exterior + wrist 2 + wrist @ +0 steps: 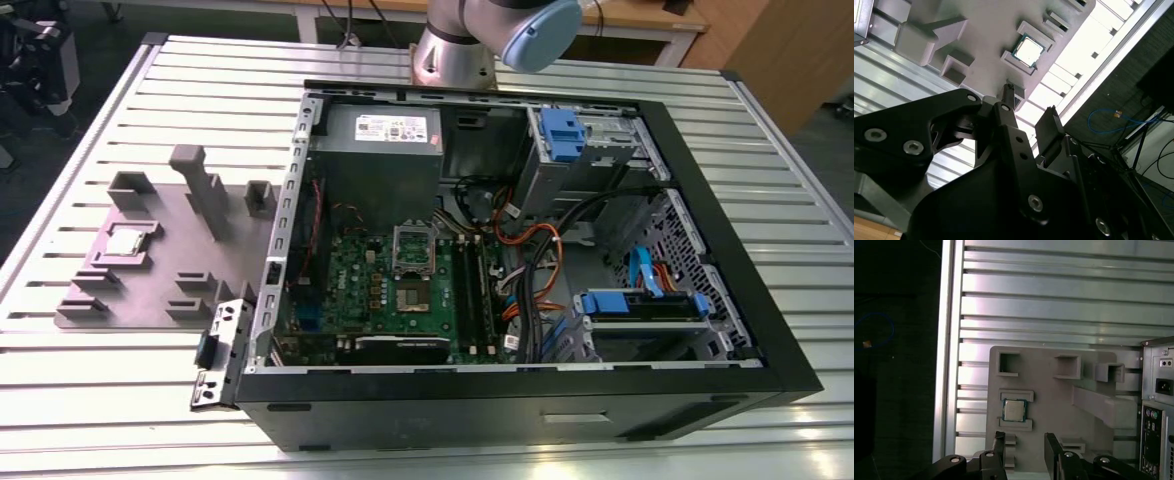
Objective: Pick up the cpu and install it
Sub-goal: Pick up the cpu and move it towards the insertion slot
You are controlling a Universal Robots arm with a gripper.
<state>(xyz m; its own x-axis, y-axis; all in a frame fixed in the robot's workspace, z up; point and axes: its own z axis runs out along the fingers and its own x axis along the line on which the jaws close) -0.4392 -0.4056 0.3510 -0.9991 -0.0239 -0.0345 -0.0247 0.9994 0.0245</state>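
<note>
Black fingers of the gripper (pixel 1030 100) stand parted with nothing between them, hanging clear of the grey holder plate (pixel 1049 400) in both wrist views. Beyond the fingertips the cpu (pixel 1014 410) lies flat in a recess of that plate, untouched. In the exterior view, plate and cpu (pixel 128 241) rest on the slatted table (pixel 80 400), to the exterior view's left of the open computer case (pixel 747 300) with its green motherboard (pixel 400 290)

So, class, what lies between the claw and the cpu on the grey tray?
In the first wrist view, a low grey ridge edging the cpu, then bare tray, lie between it and the open claw.
</note>
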